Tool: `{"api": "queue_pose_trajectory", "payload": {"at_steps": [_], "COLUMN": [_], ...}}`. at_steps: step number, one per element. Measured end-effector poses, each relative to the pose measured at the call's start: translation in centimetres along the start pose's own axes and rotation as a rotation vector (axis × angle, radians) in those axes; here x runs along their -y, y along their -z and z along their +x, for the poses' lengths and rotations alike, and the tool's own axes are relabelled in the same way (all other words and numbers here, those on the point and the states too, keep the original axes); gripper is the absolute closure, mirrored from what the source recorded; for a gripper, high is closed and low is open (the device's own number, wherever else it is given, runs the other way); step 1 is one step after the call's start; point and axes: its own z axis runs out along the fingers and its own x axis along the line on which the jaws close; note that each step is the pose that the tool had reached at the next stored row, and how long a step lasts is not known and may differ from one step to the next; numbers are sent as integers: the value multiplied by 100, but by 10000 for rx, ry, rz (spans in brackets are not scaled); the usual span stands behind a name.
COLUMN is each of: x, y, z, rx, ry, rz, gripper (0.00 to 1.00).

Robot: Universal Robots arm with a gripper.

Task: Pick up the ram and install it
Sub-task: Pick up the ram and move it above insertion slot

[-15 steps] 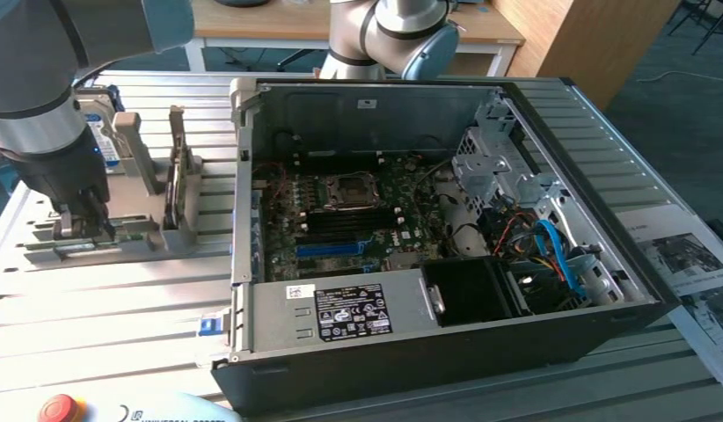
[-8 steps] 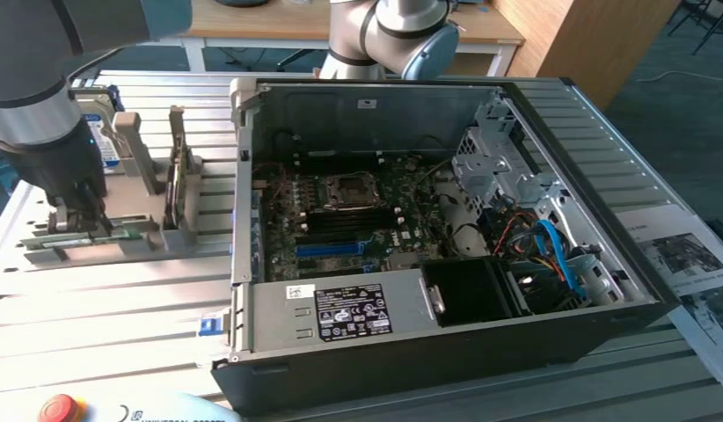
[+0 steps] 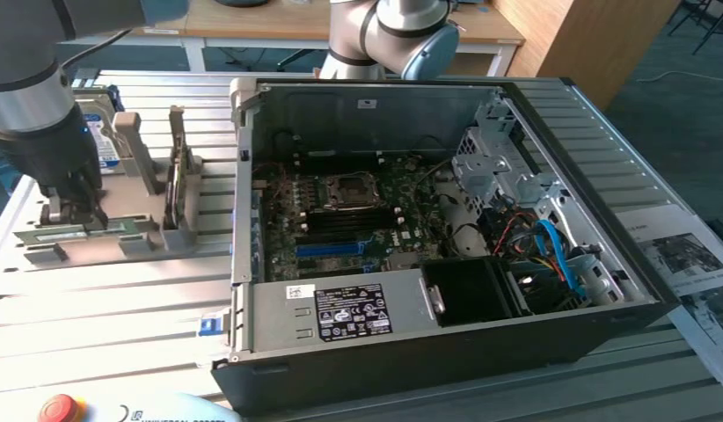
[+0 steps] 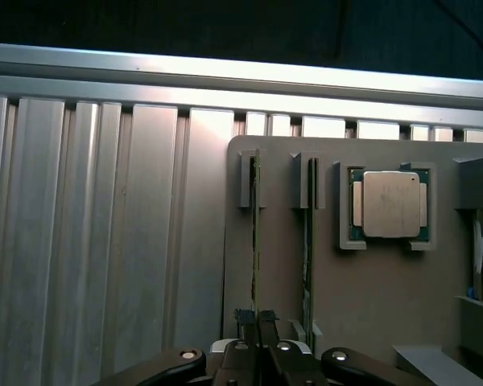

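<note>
The ram [image 4: 255,241] is a thin green stick held on edge just above its slot in the grey holder [image 4: 370,305]. My gripper [image 4: 257,318] is shut on its upper edge near the middle, dark fingertips pinched together around the board. In the exterior view the gripper [image 3: 76,214] stands low over the holder [image 3: 127,237] at that view's left, with the ram [image 3: 51,234] under it. The open computer case [image 3: 456,369] lies to the right, its motherboard [image 3: 338,215] and blue slots [image 3: 336,249] exposed.
A second green stick [image 4: 308,241] stands in the neighbouring slot, and a processor chip [image 4: 390,205] lies in a recess beyond it. A hard drive [image 3: 104,141] sits upright at the holder's back. A red stop button [image 3: 59,409] and printed sheets [image 3: 690,255] lie on the slatted table.
</note>
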Motion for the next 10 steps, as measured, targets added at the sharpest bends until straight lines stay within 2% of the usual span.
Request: {"api": "queue_pose_trajectory", "payload": {"at_steps": [10], "x": [-11], "y": [228], "z": [-6], "rx": [3], "ry": [-51], "rz": [1], "gripper": [88]}}
